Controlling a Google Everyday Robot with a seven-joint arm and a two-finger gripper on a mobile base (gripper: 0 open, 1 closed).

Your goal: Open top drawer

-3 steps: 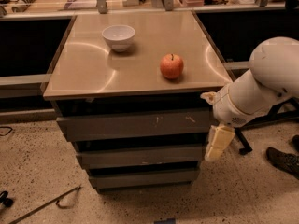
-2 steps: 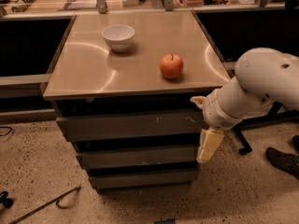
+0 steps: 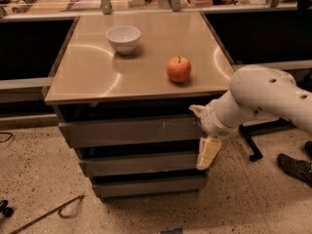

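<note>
Speckled stone-like floor [image 3: 243, 204] fills the front, with a thin bent metal rod [image 3: 46, 213] lying at lower left and a dark shoe [image 3: 295, 167] at the right edge. On it stands a grey cabinet of three flat, handle-less drawer fronts. The bottom drawer [image 3: 146, 185] and middle drawer [image 3: 139, 163] are narrower and smooth. Above them the top drawer [image 3: 126, 130] is a long matte panel, pushed in, with small pale scratches [image 3: 163, 126] right of centre.

At that panel's right end is the gripper [image 3: 199, 138], on a smooth, rounded white arm [image 3: 263, 99] that comes in from the right. Its cream fingers [image 3: 208, 152] are spread. One hangs down over the right end of the middle drawer, and the other shows as a short tip just under the tabletop's edge.

A glossy tan tabletop [image 3: 97, 77] with curved reflections caps the cabinet. A red apple [image 3: 179, 69] stands right of centre, and a round white bowl [image 3: 123, 38] sits farther back and to the left, well apart from it. Behind, a pale bench [image 3: 73, 4] carries blurred clutter.
</note>
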